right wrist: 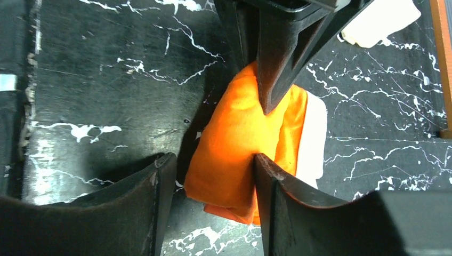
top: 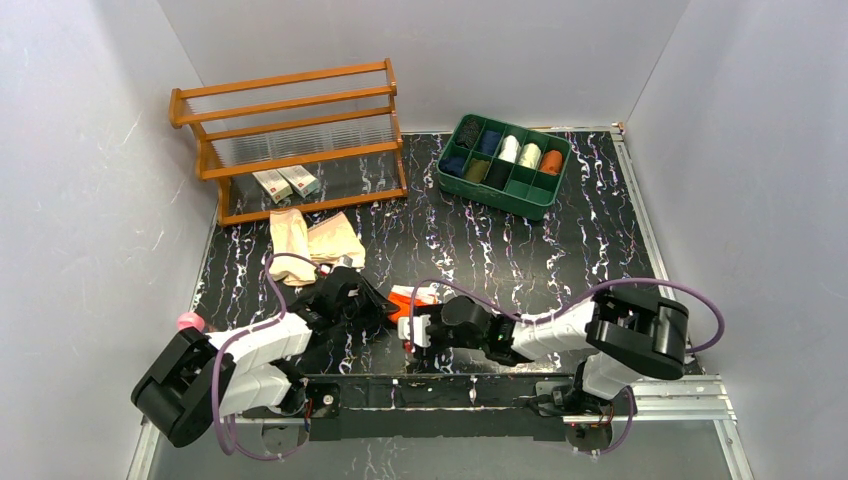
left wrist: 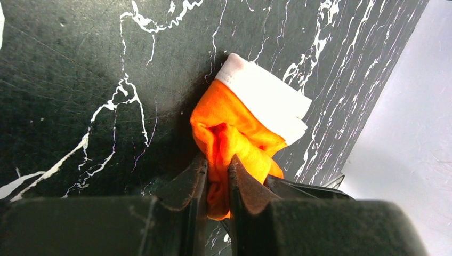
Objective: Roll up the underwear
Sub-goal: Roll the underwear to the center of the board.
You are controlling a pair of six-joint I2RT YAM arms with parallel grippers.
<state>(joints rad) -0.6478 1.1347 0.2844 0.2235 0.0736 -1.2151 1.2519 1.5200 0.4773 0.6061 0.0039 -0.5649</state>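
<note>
The bright orange underwear (top: 412, 296), with its white trim (left wrist: 266, 98), lies bunched on the black marble table near the front middle. My left gripper (left wrist: 217, 176) is shut on a fold of it (left wrist: 234, 133), with cloth pinched between the jaws. My right gripper (right wrist: 213, 160) is open and straddles the orange bundle (right wrist: 234, 138). Its right finger (right wrist: 266, 176) touches the cloth and its left finger (right wrist: 160, 181) stands clear. The left gripper's fingers (right wrist: 277, 58) pinch the bundle from the left side. The beige underwear (top: 315, 240) lies flat behind, by the rack.
A wooden rack (top: 290, 140) holding two small boxes (top: 285, 183) stands at the back left. A green tray (top: 545, 198) of several cloth rolls sits at the back right. White walls close both sides. A pink object (top: 188, 322) lies at the left edge.
</note>
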